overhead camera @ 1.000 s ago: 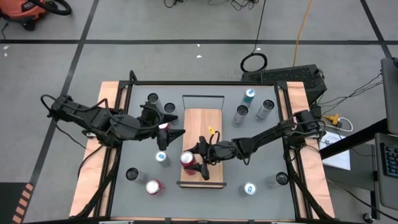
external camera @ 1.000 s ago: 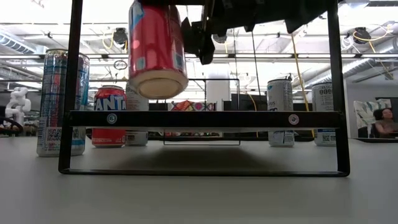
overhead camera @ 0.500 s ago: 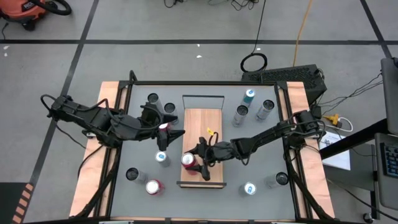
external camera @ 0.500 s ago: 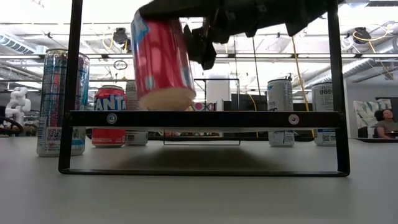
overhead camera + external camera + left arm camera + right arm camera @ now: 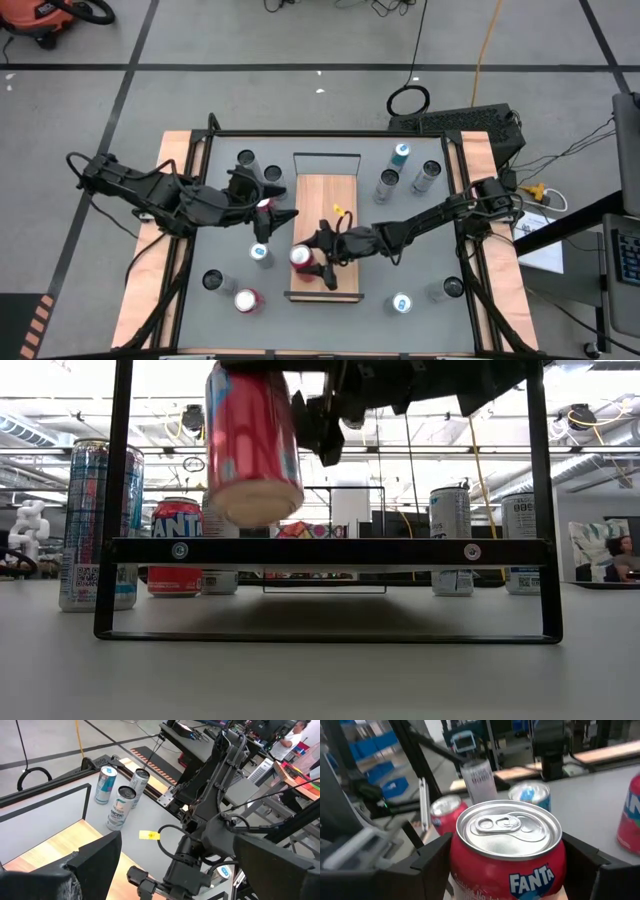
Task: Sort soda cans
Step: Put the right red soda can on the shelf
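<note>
Our right gripper (image 5: 312, 262) has its two dark fingers (image 5: 427, 865) pressed against the sides of a red Fanta can (image 5: 509, 851), which we see just left of centre in the high view, over the near left corner of the wooden tray (image 5: 340, 195). In the low view the can (image 5: 253, 442) hangs at upper left of centre, slightly tilted, its pale concave base clear of the tray's black frame rail (image 5: 330, 551). We judge this to be the carrying step: the can is lifted but not yet set down. The next move calls for bringing it upright over its spot on the wood and lowering it until the base sits flat before we let go.

Our left gripper (image 5: 283, 213) waits at left of centre in the high view, fingers spread wide and empty, just beside another red can (image 5: 262, 205).

The held can is a smooth painted cylinder with a brushed silver lid, ring-pull and rolled rim. Other cans stand on the matte grey tabletop (image 5: 400, 240): a slim blue one (image 5: 401, 154) and silver-grey ones (image 5: 427, 175) at upper right, a red one (image 5: 246, 300) at lower left. The tray is pale grained wood inside thin black metal bars.
</note>
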Robot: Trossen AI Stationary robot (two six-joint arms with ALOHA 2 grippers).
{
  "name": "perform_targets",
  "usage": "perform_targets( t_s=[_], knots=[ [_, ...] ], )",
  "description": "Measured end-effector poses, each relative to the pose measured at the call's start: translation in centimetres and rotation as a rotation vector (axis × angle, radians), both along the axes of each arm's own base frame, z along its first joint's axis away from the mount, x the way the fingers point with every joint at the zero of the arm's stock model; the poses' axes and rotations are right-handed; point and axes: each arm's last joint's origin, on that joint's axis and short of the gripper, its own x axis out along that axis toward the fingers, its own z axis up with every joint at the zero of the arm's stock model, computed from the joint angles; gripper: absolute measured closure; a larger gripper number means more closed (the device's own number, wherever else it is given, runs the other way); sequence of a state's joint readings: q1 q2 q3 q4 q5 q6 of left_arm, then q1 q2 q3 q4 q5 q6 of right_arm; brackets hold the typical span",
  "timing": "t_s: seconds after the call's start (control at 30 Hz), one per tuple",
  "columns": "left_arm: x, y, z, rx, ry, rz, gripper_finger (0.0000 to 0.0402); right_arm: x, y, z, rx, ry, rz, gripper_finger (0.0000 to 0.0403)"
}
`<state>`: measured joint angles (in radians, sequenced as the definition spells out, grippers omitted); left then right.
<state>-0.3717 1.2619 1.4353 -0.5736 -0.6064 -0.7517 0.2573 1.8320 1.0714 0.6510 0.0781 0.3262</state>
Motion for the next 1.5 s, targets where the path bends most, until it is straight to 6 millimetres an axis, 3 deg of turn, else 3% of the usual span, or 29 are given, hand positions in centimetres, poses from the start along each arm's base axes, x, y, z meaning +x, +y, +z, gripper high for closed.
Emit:
perform_targets(
  t_s=[0.23, 0.73, 1.5],
  knots=[
    [0.2, -0.1, -0.2, 0.004, 0.01, -0.001, 0.0018, -0.1, 0.4, 0.1, 0.001, -0.013, -0.001, 0.0139],
    [0.2, -0.1, -0.2, 0.002, 0.009, -0.002, 0.0018, 1.6, 1.4, -2.3, 0.026, -0.004, -0.004, 0.0139],
    [0.2, -0.1, -0.3, 0.005, 0.015, -0.002, 0.0018, 1.6, 1.4, -2.5, -0.006, 0.014, 0.022, 0.013]
  ],
)
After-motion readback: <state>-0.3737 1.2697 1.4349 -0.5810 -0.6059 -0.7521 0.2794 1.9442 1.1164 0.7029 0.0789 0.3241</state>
